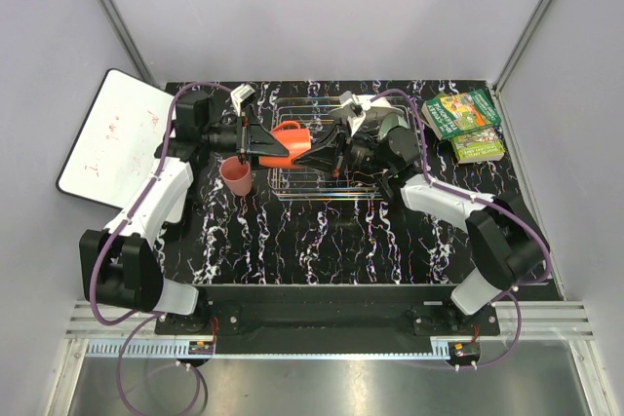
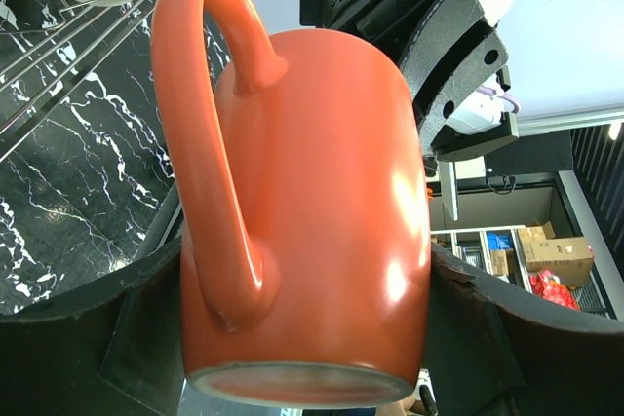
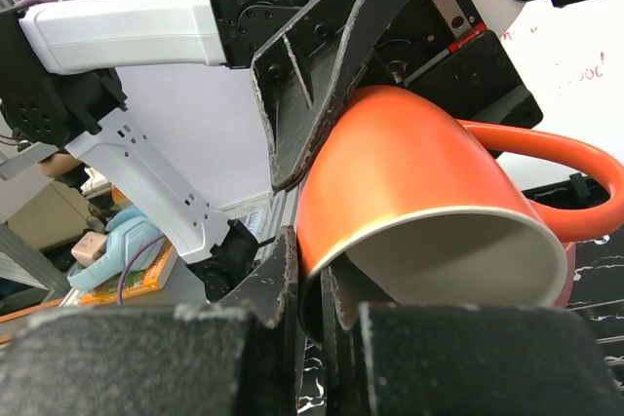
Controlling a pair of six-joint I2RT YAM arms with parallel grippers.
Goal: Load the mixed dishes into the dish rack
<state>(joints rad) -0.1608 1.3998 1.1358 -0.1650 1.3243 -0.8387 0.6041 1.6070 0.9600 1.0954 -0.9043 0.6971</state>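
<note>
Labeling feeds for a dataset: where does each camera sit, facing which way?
Top external: overhead behind the bases, looking down; both arms, dish rack.
Left wrist: on the left gripper, facing the orange mug, handle side; fingers flank it.
Right wrist: on the right gripper, facing the mug's mouth; fingers pinch its rim.
Shared: orange mug.

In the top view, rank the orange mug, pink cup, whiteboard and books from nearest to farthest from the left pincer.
1. orange mug: gripped in the left pincer itself.
2. pink cup: just left of it, toward the arm bases.
3. whiteboard: far left, off the table's edge.
4. books: far right corner.
</note>
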